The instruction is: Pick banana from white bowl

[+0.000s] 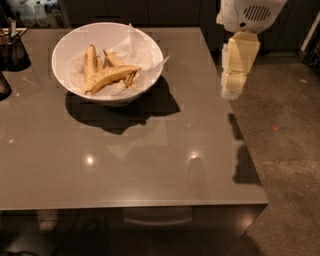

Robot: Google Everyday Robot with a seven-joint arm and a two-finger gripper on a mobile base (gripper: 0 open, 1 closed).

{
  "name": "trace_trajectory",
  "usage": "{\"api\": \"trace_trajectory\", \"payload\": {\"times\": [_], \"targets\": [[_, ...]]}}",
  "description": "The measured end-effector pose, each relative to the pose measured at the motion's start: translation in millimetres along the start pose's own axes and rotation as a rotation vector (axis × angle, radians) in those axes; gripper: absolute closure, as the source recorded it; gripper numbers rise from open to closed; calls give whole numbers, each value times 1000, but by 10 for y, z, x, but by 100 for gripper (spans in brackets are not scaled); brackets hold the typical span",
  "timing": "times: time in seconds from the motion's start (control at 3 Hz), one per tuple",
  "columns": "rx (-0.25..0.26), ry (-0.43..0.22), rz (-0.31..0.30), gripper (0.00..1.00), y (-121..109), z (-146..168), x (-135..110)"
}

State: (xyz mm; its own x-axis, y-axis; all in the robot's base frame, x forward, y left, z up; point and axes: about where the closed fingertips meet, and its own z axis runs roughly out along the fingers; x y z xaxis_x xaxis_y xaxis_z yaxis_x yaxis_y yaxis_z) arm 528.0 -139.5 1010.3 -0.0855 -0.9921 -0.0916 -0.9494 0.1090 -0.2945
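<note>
The white bowl stands on the far left part of the grey table and is lined with crumpled white paper. Several bananas lie in it. The banana is the longest one, curved, yellow with brown speckles, lying across the middle of the bowl. My gripper hangs cream-coloured below the white arm housing at the top right, over the table's right edge. It is well to the right of the bowl and above it, holding nothing that I can see.
A dark cup with utensils stands at the far left edge, with another dark object below it. The grey table ends at the right in bare concrete floor. The gripper's shadow falls on the table's right edge.
</note>
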Motion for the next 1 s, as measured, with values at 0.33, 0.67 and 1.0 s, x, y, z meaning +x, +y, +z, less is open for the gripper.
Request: {"api": "trace_trajectory", "payload": {"times": [0.33,0.67,1.0], "targets": [[30,-25,-13,0,-80,-26,-132],[68,-21,-37,0,-190,-22,-280],[66,-16,-139,0,-455,74,-679]]}}
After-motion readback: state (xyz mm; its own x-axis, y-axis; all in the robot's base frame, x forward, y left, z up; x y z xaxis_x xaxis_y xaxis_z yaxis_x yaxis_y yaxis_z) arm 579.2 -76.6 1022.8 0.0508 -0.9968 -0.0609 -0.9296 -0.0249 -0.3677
